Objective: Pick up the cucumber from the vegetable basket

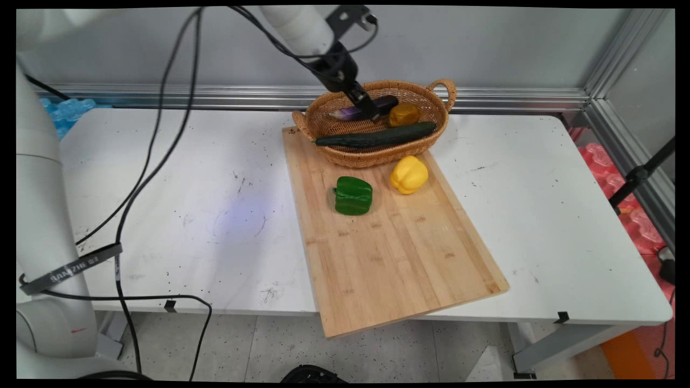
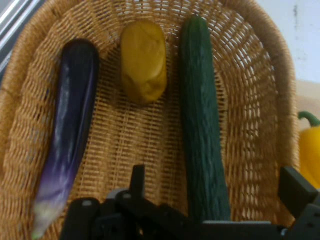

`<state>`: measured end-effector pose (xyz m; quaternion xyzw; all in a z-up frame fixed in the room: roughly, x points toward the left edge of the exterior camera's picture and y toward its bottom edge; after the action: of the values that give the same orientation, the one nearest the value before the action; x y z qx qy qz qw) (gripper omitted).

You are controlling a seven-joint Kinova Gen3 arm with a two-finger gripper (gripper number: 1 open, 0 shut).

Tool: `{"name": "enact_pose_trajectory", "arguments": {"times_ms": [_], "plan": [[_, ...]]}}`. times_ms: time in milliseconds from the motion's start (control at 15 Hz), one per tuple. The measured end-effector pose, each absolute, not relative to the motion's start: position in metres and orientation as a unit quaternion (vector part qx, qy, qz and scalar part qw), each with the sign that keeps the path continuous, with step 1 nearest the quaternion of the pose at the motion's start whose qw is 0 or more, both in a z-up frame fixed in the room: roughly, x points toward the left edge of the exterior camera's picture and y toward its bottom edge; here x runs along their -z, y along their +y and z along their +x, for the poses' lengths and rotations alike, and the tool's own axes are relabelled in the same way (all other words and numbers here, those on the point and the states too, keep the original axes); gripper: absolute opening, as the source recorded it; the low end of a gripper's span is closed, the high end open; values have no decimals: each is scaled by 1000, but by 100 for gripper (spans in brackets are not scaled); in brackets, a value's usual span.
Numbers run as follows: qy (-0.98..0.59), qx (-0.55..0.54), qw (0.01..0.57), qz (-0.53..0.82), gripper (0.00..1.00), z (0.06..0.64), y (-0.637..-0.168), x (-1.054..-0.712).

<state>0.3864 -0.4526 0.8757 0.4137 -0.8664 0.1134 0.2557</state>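
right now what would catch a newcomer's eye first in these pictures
The wicker basket at the far end of the wooden cutting board stands out first, with the gripper hanging above it. In it lie a purple eggplant, a brownish-yellow potato and a long cucumber. On the board in front sit a green bell pepper and a yellow bell pepper.

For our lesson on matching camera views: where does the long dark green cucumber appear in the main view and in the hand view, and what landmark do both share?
Main view: the long dark green cucumber lies across the near side of the woven wicker basket, upper centre.
Hand view: it runs top to bottom, right of centre.
Shared landmark: the purple eggplant in the same basket.
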Motion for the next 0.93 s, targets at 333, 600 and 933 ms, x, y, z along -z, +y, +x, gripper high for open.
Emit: {"name": "enact_pose_trajectory", "arguments": {"times_ms": [333,600,933], "plan": [[-865,-105,235,431,100,361,-480,-845],[-866,-97,220,438,100,347,-494,-827],[-869,-94,205,441,100,337,-502,-813]]}}
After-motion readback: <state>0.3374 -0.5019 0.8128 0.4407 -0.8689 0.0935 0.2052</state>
